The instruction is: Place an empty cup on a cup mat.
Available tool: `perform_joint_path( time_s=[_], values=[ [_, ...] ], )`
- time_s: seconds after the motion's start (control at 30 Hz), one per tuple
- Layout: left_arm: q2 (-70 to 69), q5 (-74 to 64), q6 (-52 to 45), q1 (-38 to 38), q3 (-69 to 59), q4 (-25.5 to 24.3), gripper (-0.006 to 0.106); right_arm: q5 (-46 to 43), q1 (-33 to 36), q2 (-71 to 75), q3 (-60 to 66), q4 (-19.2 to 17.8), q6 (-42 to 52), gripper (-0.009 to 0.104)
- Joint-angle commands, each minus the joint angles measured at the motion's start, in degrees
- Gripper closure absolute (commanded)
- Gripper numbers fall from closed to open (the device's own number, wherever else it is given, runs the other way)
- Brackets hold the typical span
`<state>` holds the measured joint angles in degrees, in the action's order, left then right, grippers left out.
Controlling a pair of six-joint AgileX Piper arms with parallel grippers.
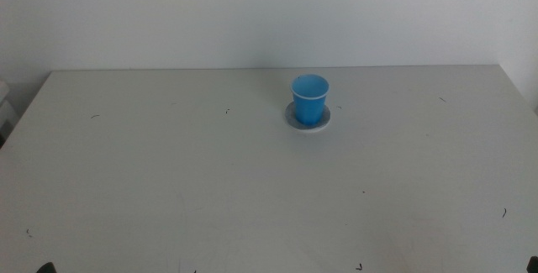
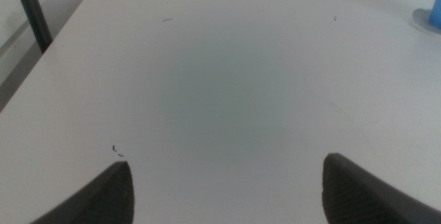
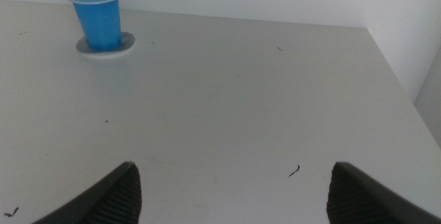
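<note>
The blue cup [image 1: 309,98] stands upright on the round grey cup mat [image 1: 296,118] at the middle back of the table. In the right wrist view the cup [image 3: 98,17] sits on the mat [image 3: 127,42], far from my right gripper [image 3: 231,189], which is open and empty. In the left wrist view only an edge of the cup [image 2: 435,7] and the mat [image 2: 424,23] shows. My left gripper [image 2: 227,189] is open and empty, far from them. Only a dark fingertip of each arm shows in the middle view.
The white table [image 1: 252,189] bears only small dark scuff marks. A dark post [image 2: 31,10] stands off the table's edge in the left wrist view. A white wall runs behind the table.
</note>
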<state>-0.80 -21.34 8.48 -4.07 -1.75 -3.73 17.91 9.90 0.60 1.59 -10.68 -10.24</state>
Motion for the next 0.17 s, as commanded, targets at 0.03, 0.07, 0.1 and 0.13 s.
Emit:
perform_joint_path(
  time_s=[0.03,0.07,0.1,0.13],
  values=[
    [-0.2,3.8,0.6,0.1,0.3,0.0,-0.005,-5.8,-0.3,1.5,-0.3,-0.6,0.2,0.016],
    [-0.2,3.8,0.6,0.1,0.3,0.0,-0.005,-5.7,-0.3,1.5,-0.3,-0.6,0.2,0.016],
    [-0.2,3.8,0.6,0.1,0.3,0.0,-0.005,-5.7,-0.3,1.5,-0.3,-0.6,0.2,0.016],
    [-0.2,3.8,0.6,0.1,0.3,0.0,-0.005,-5.6,-0.3,1.5,-0.3,-0.6,0.2,0.016]
  ],
)
